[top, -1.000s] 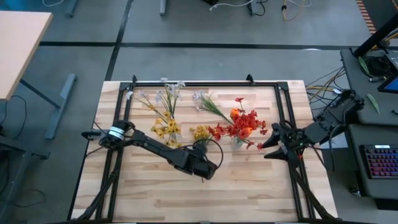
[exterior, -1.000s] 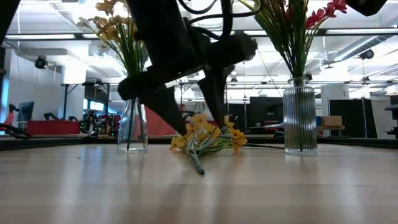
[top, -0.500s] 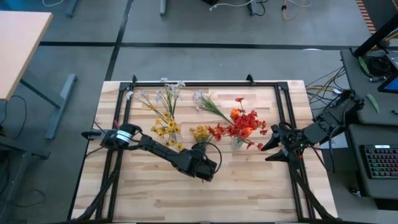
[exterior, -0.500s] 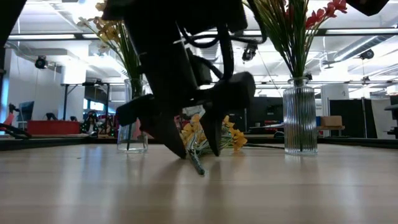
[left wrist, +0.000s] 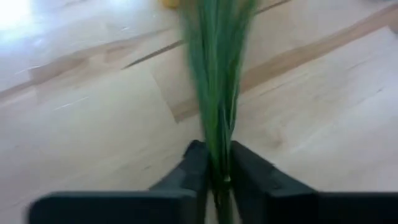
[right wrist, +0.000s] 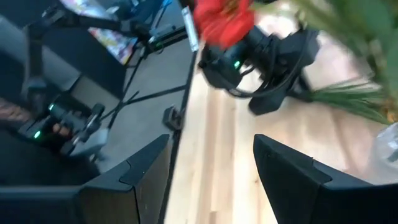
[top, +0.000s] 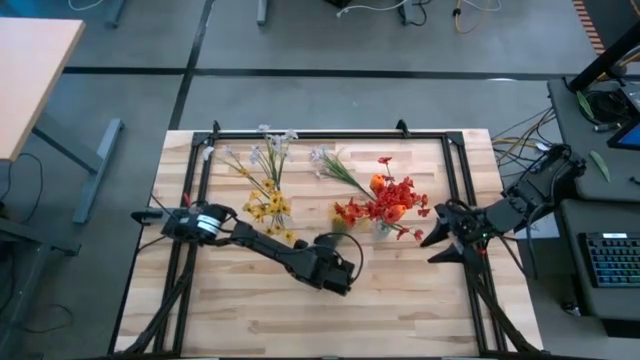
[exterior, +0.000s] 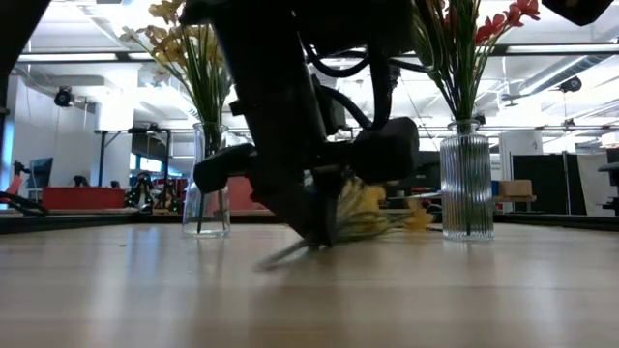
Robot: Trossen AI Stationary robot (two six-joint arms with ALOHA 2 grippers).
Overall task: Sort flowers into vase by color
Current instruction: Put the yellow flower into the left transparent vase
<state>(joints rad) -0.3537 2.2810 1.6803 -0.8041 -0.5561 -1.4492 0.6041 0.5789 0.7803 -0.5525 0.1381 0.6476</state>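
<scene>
My left gripper (top: 336, 254) is low over the table's middle, shut on a spray of yellow flowers (exterior: 379, 205), whose green stalks (left wrist: 216, 74) run ahead from between the fingers. A ribbed glass vase (exterior: 466, 186) of red and orange flowers (top: 385, 200) stands to the right of it. A second glass vase (exterior: 206, 191) with yellow flowers (top: 268, 208) stands to the left. My right gripper (top: 441, 238) waits open at the table's right edge. My left gripper pinches the bundled green stalks (left wrist: 219, 163) of the yellow spray between its two fingers, close to the cut end. The fingers slant down from above. The cut end (exterior: 280, 254) juts out low by the tabletop, and the blossoms sit toward the red vase.
White-flowered sprays (top: 332, 165) and a pale stem (top: 272, 150) lie flat on the far part of the table. A black frame (top: 330, 134) runs round the tabletop. Bare wood lies toward the near edge.
My left gripper has come down over the yellow spray's stalks and shut on them. The spray has turned: its blossoms have swung toward the red vase.
</scene>
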